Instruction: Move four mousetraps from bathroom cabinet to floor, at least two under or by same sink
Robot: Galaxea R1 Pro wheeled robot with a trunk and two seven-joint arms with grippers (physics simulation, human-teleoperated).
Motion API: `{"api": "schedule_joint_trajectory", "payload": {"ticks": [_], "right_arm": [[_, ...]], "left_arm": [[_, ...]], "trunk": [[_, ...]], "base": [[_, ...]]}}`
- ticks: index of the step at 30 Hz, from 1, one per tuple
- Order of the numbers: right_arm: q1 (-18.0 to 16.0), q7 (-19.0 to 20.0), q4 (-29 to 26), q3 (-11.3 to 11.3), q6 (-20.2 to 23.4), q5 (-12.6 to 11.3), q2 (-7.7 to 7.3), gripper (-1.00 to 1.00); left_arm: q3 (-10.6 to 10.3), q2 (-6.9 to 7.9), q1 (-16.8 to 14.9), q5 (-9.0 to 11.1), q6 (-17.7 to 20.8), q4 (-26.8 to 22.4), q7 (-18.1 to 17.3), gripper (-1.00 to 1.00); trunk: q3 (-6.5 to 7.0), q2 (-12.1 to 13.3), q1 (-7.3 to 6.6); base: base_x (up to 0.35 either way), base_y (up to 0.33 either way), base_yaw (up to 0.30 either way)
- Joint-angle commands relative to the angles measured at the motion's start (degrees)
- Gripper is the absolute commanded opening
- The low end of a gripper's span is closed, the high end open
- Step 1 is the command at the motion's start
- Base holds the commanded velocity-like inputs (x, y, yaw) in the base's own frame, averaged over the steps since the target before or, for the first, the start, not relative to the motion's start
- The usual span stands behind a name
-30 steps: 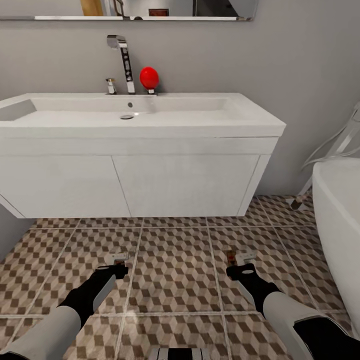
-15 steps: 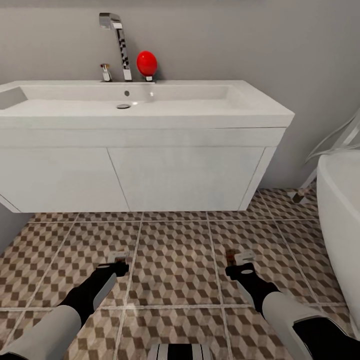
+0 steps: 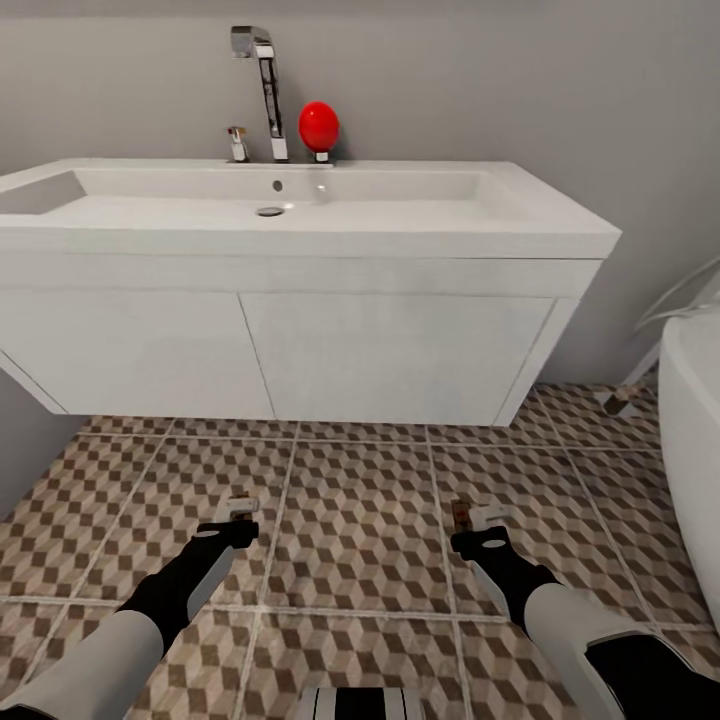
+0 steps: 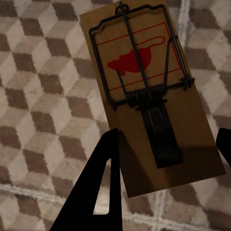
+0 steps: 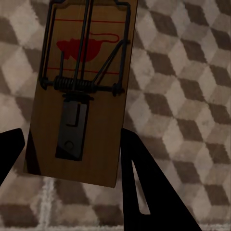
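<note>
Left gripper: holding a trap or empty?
Holding: left gripper fingers flank the mousetrap, which sits between them above the bathroom floor.

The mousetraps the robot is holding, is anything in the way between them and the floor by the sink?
Nothing visible is in the way. Each end effector, left and right, holds a mousetrap over bare bathroom floor. The patterned tiles run unbroken toward the bathroom sink, and the gap under its vanity looks open.

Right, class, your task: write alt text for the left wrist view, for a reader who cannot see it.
A brown wooden mousetrap with a red mouse print and dark metal spring bar sits between the left gripper's two black fingers, its far end sticking out past them. Behind it is the bathroom floor, tiled in brown, tan and cream cubes.
</note>
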Motion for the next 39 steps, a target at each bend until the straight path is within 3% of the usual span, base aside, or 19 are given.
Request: {"api": "schedule_joint_trajectory", "payload": {"ticks": [1, 19, 25, 29, 33, 39], "right_arm": [[-0.01, -0.31, -0.11, 0.45, 0.42, -0.02, -0.03, -1.0], [-0.02, -0.37, -0.18, 0.53, 0.37, 0.32, 0.13, -1.0], [-0.02, -0.39, -0.16, 0.34, 0.31, -0.06, -0.1, -1.0], [-0.02, -0.35, -0.12, -1.86, 0.4, -2.23, -0.42, -1.0], [-0.01, -0.32, -0.11, -4.49, -0.58, -3.86, -1.4, -1.0], [-0.02, -0.31, -0.11, -4.79, -1.88, -3.81, -1.66, -1.0]], "left_arm": [[-0.49, 0.08, -0.03, 0.55, 0.19, -0.12, 0.63, -1.0], [-0.49, -0.1, -0.03, 0.5, 0.16, -0.23, 0.67, -1.0], [-0.55, -0.94, -0.03, 0.09, 0.29, -1.94, 0.75, -1.0], [-0.64, -2.35, -0.17, -0.07, 0.69, -2.94, 0.58, -1.0], [-0.7, -2.77, -0.45, -0.09, 0.92, -2.12, 0.09, -1.0], [-0.75, -2.53, -0.55, -0.13, 0.81, -2.41, 0.2, -1.0]], "trunk": [[-0.04, -0.02, -0.01], [-0.04, -0.02, -0.01], [-0.04, -0.02, -0.01], [-0.04, -0.02, -0.01], [-0.04, -0.02, -0.01], [-0.04, -0.02, -0.01]], "base": [[0.0, 0.0, 0.029], [0.0, 0.0, 0.004], [0.0, 0.0, 0.0], [0.0, 0.0, 0.0], [0.0, 0.0, 0.0], [0.0, 0.0, 0.0]]}}
